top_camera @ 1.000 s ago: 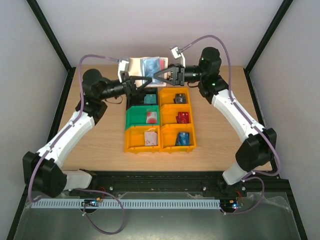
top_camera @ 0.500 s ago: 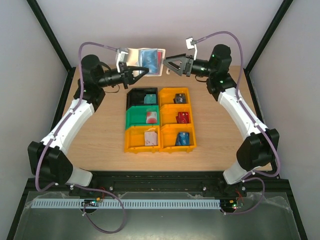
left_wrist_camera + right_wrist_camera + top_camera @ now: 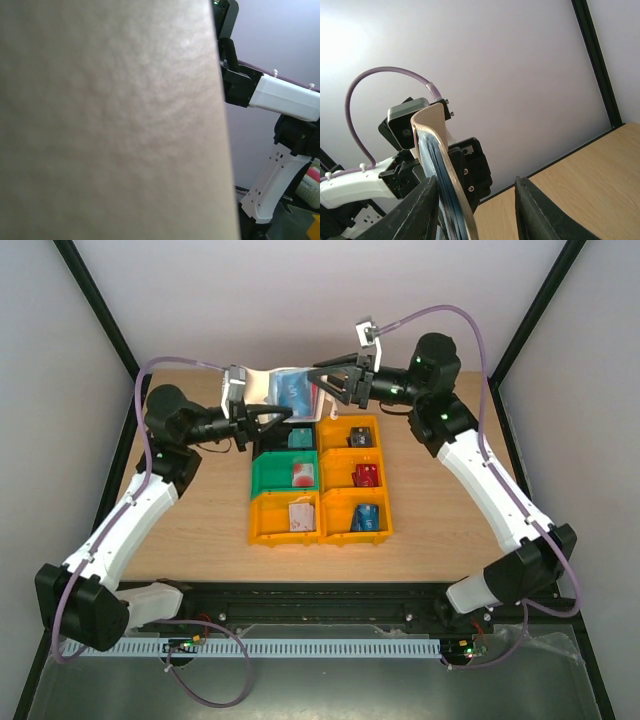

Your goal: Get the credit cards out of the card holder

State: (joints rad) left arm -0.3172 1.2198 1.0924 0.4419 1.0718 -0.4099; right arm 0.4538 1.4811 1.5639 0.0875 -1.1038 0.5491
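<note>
Card holder (image 3: 268, 386) up off the table (image 3: 200, 520), in the air above the far end of the bin block, pinched at its lower edge by the left hand (image 3: 270, 418), clenched tight on it. Tan outer face close before the left wrist camera, filling most of that view. Blue credit cards (image 3: 297, 392) tucked inside, visible from above through the open face. Right hand (image 3: 322, 388) at the holder's right edge, released, fingers (image 3: 427, 210) spread and gripping nothing. From the right wrist, holder seen edge-on between those two fingers, just beside one and clear of the other, with curved tan back on one side and blue card edges on the other. Both arms bent inward, hands facing each other across the holder. Down on the table, six bins in two columns. Left column, far to near: black bin (image 3: 268, 436) with a teal card (image 3: 300, 439), green bin (image 3: 268, 476) with a white-and-red card (image 3: 304, 476), orange bin (image 3: 264, 520) with a white-pink card (image 3: 301, 516). Right column, all orange: far bin (image 3: 335, 434) with a black card (image 3: 357, 436), middle bin (image 3: 335, 474) with a red card (image 3: 367, 476), near bin (image 3: 336, 518) with a blue card (image 3: 367, 518).
</note>
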